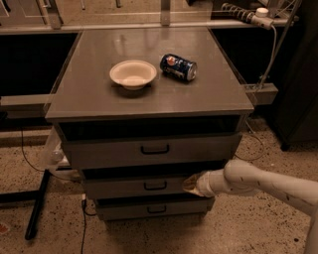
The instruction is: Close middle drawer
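The grey cabinet has three drawers. The middle drawer (131, 187) has a low front panel with a small black bar handle (155, 185) and stands slightly pulled out, with a dark gap above it. My gripper (189, 184) comes in from the right on a white arm (263, 182) and its tip rests against the right part of the middle drawer's front, to the right of the handle. The top drawer (151, 150), taller with a bigger handle, also stands out a little. The lowest drawer (154, 209) sits below.
On the cabinet top (89, 94) lie a white bowl (132, 74) and a blue soda can (178, 67) on its side. A black stand leg (37, 204) and cables lie on the speckled floor at the left. A power strip (243, 13) and cord hang at the back right.
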Robot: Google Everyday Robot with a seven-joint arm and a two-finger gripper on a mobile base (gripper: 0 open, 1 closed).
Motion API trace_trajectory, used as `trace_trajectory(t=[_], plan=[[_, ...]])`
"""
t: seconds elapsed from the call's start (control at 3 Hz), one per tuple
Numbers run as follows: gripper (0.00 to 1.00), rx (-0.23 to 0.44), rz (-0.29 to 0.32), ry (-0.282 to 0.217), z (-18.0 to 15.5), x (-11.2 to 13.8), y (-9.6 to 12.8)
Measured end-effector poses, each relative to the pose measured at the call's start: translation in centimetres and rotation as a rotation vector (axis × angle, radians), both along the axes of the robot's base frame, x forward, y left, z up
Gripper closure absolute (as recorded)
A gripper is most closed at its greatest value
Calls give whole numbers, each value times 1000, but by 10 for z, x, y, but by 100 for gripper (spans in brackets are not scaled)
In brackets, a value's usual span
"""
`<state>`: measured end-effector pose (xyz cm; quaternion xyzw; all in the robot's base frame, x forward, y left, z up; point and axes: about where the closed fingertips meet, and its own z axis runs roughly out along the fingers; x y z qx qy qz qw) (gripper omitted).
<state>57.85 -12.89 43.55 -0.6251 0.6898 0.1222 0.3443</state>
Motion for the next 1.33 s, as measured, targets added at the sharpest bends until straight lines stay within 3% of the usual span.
trace_trajectory(t=[0.33,0.67,1.0,1.33], plan=[[35,28,64,28,16,-57,-3],[12,33,60,49,11,-74,-9],[0,33,61,49,11,-74,-9],[0,33,61,49,11,-74,-9]])
